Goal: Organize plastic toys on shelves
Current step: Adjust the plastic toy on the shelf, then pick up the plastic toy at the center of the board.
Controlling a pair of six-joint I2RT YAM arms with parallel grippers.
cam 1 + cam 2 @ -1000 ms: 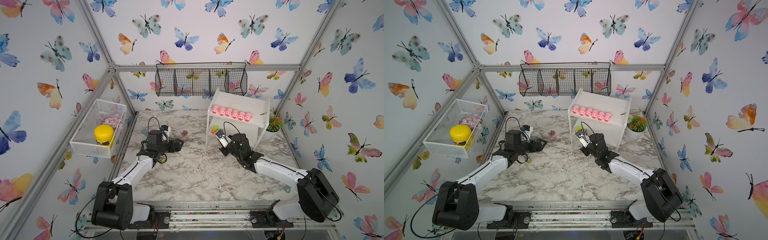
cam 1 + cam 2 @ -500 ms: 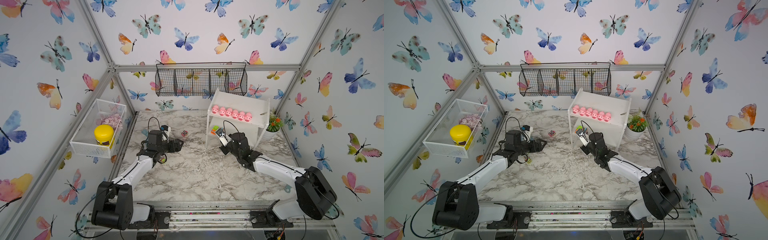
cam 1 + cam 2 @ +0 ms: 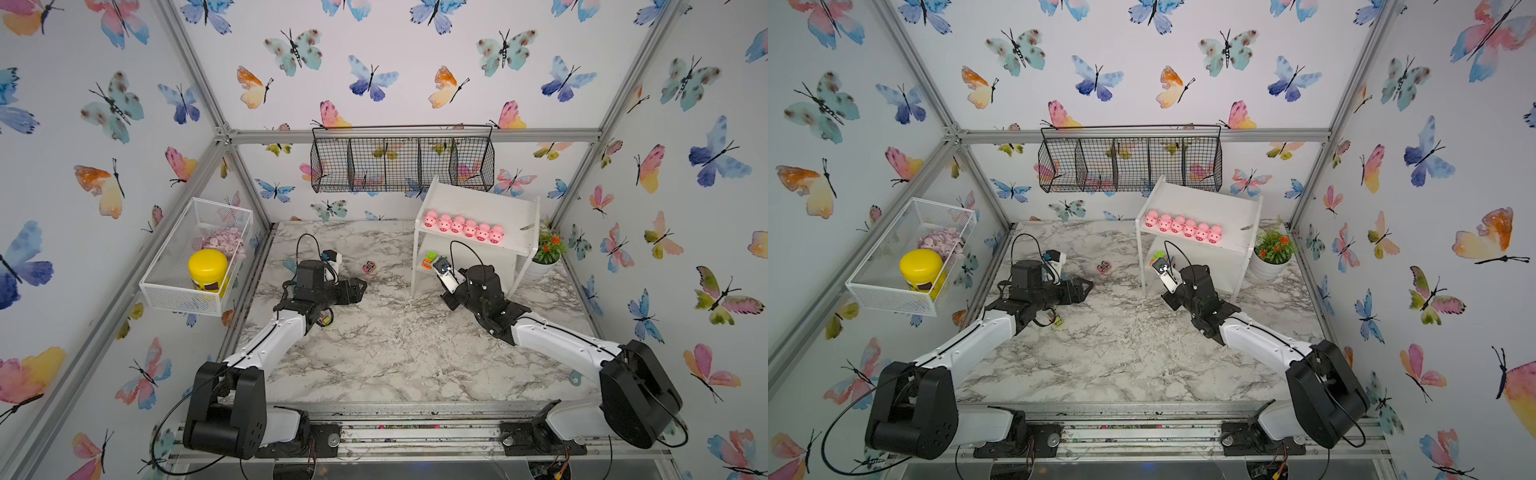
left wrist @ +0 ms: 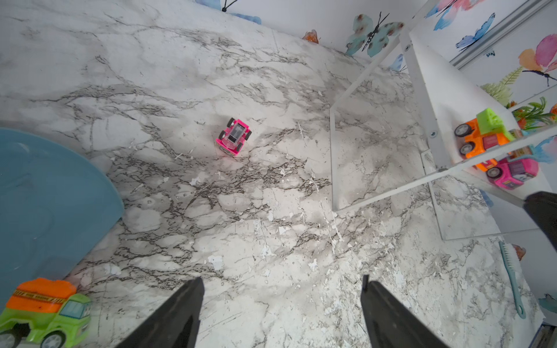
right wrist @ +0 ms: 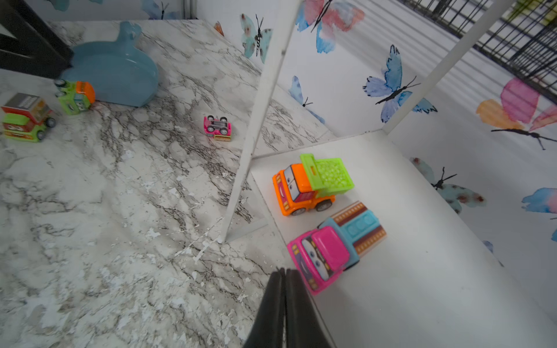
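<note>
The white shelves point(image 3: 478, 203) stand at the back right, also seen in the second top view point(image 3: 1208, 203). Several pink pigs point(image 3: 463, 226) line the top board. On the lower board sit an orange truck with a green bed point(image 5: 310, 185) and a pink truck with a blue bed point(image 5: 331, 250). My right gripper point(image 5: 284, 271) is shut on nothing, its tips just beside the pink truck's front. My left gripper point(image 4: 281, 280) hangs open over bare table. Ahead of it a small pink truck point(image 4: 234, 137) lies overturned. A green and orange truck point(image 4: 45, 313) rests beside the blue dish point(image 4: 45, 195).
Another green truck with a grey top point(image 5: 25, 120) stands on the table near the left arm. A black wire basket point(image 3: 401, 160) hangs on the back wall above the shelves. A white mesh basket point(image 3: 199, 253) hangs on the left wall, and a potted plant point(image 3: 546, 249) stands right of the shelves.
My right arm has shifted slightly at the lower board, its fingers still together. The left arm has not moved.
</note>
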